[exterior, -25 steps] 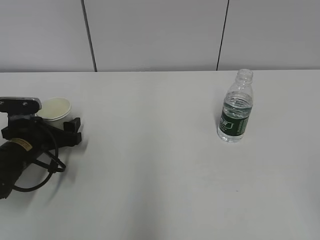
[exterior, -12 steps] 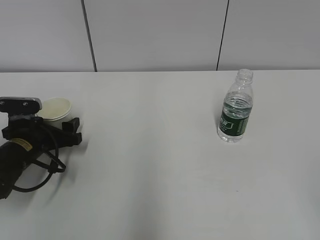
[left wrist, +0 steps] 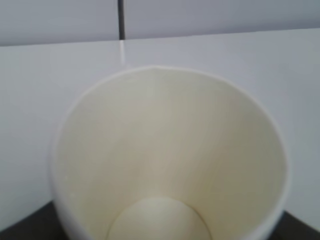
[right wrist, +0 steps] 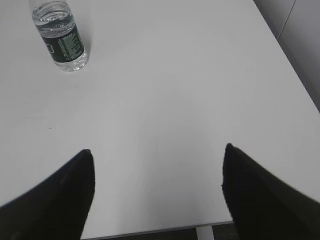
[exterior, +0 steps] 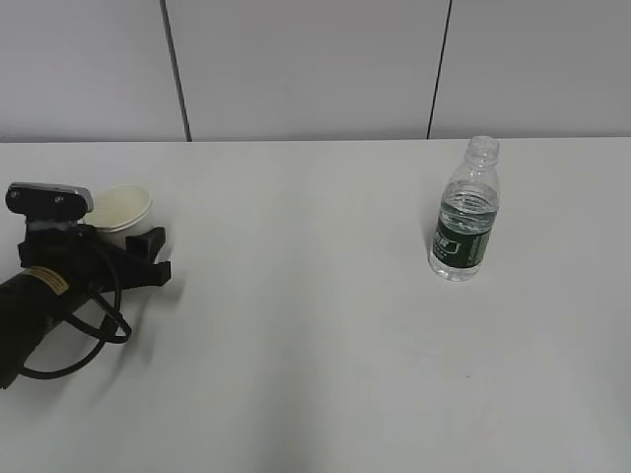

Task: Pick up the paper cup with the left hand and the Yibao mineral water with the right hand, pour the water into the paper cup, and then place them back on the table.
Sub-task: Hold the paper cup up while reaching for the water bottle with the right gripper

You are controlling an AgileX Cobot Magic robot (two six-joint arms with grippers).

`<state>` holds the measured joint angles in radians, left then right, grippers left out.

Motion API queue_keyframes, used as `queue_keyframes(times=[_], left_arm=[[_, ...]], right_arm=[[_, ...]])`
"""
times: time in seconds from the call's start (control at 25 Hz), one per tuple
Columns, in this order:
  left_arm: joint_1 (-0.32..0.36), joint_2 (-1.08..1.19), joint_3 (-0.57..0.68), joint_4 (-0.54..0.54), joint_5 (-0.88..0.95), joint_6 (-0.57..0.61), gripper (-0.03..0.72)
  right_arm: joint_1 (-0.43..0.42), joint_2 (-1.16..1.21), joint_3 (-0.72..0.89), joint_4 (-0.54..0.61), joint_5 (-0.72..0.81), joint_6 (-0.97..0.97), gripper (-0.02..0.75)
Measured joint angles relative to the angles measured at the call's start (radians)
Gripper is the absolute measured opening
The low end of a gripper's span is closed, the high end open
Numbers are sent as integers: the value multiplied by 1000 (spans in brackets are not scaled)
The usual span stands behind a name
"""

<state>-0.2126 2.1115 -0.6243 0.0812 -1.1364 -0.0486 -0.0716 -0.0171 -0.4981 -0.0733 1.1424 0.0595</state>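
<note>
The paper cup point(exterior: 124, 206) is white with a cream inside and sits between the jaws of my left gripper point(exterior: 135, 242) at the far left of the table point(exterior: 315, 325). The left gripper is shut on the cup. In the left wrist view the cup point(left wrist: 170, 150) fills the frame and looks empty. The Yibao mineral water point(exterior: 463, 212) stands upright and capless at the right, partly filled. It also shows in the right wrist view point(right wrist: 61, 37) at the top left. My right gripper point(right wrist: 158, 148) is open and empty, well short of the bottle, near the table's front edge.
The table's right edge point(right wrist: 292, 65) and front edge point(right wrist: 150, 231) show in the right wrist view. A grey panelled wall point(exterior: 315, 69) stands behind the table. A wide stretch of bare tabletop lies between cup and bottle.
My left gripper and the paper cup have moved together a little to the right and slightly up. The bottle has not moved.
</note>
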Motion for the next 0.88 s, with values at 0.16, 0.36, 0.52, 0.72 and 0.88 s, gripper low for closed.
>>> queue_keyframes(times=[0.16,0.36,0.52,0.72,0.88], left_arm=[[0,-81,0,96,-1,-29,427],[-22,-205,0,282,33,-128,427],[-87,-273,0,382,93,-139,427],[-182,-290,0,419,140,-162,427],[-233,-290,1,424,162,-164,426]], right_arm=[[0,0,0,0,0,0,585],[0,0,0,28,-4,-9,585],[0,26,-17,73,-86,-82,585],[0,183,-17,84,-298,-130,585],[0,357,13,73,-498,-151,585]])
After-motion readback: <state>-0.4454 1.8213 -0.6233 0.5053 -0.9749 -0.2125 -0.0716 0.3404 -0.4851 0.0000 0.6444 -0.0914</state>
